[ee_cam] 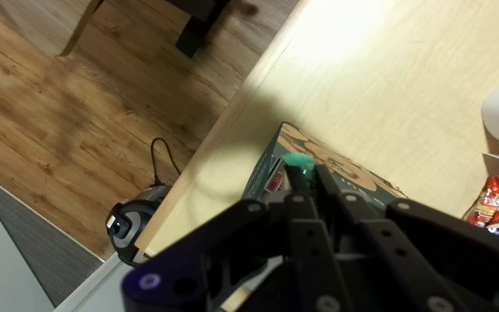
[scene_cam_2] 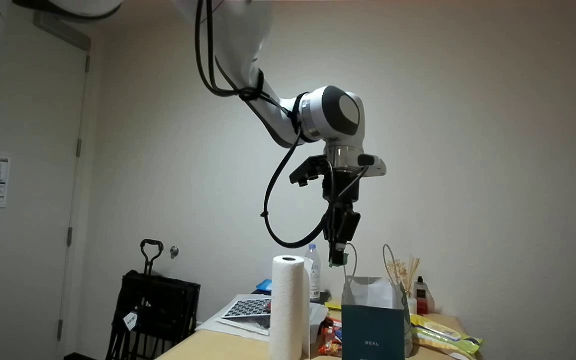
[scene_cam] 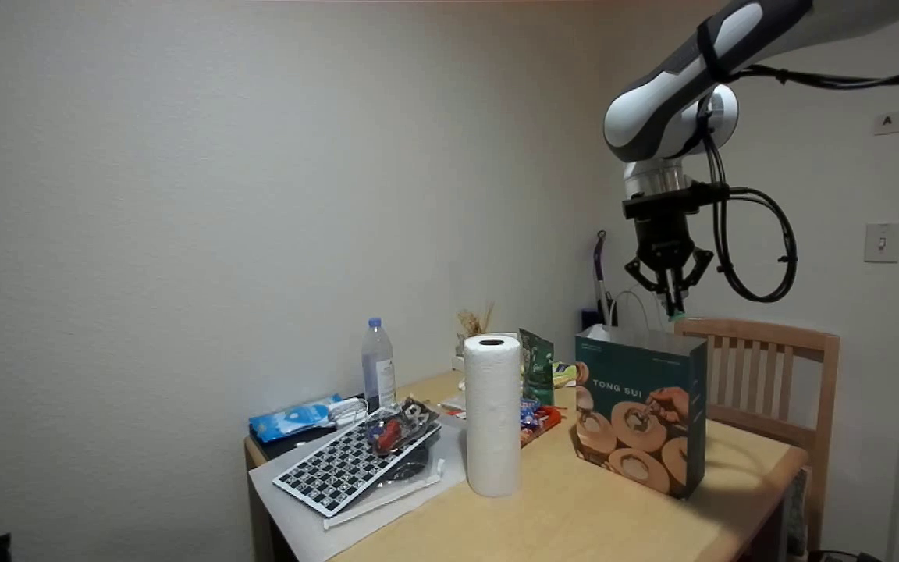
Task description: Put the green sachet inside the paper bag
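Note:
The green sachet is pinched between the fingertips of my gripper, its bright edge sticking out past them in the wrist view. In an exterior view a sliver of the sachet shows below my gripper; most of it is hidden by the fingers. The paper bag stands upright on the table, teal with doughnut-like rounds. My gripper hangs above the bag's open top. Its loop handles stand up in an exterior view, where the bag shows a plain dark teal side.
A paper towel roll stands beside the bag. Beyond are a checkered board, a water bottle and red snack packets. A wooden chair is behind the bag, close to the table edge. A yellow-green pack lies past the bag.

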{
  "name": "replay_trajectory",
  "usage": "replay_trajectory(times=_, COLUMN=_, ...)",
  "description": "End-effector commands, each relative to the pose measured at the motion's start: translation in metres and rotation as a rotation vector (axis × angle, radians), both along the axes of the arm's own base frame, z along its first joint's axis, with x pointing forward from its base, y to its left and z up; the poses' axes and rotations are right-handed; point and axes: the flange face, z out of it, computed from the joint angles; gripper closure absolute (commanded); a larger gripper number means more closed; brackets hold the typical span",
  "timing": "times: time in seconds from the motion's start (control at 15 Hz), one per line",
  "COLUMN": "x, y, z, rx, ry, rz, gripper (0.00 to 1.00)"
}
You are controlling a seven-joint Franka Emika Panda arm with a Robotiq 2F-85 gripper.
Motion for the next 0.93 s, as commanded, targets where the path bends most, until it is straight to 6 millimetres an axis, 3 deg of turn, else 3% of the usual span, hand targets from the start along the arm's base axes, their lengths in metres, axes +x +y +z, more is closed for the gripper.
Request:
replay_trajectory(times=0.0, x=0.016, y=-0.013, z=-0.009, rx=0.023, ry=0.023, rz=-0.073, gripper=0.94)
replay_trajectory(times=0.6, x=0.029, y=-0.039, z=-0.022, rx=0.031, ry=0.048, rz=-0.191, gripper=0.93)
replay_trajectory(times=0.67, x=0.03, y=-0.039, z=-0.023, rx=0.034, ry=0.053, rz=-0.192, gripper=0.66)
replay_trajectory(times=0.8, x=0.031, y=-0.039, z=-0.023, rx=0.036, ry=0.055, rz=-0.182, gripper=0.61)
replay_trajectory(times=0.87, x=0.031, y=-0.038, z=-0.023, rx=0.033, ry=0.055, rz=-0.179, gripper=0.53)
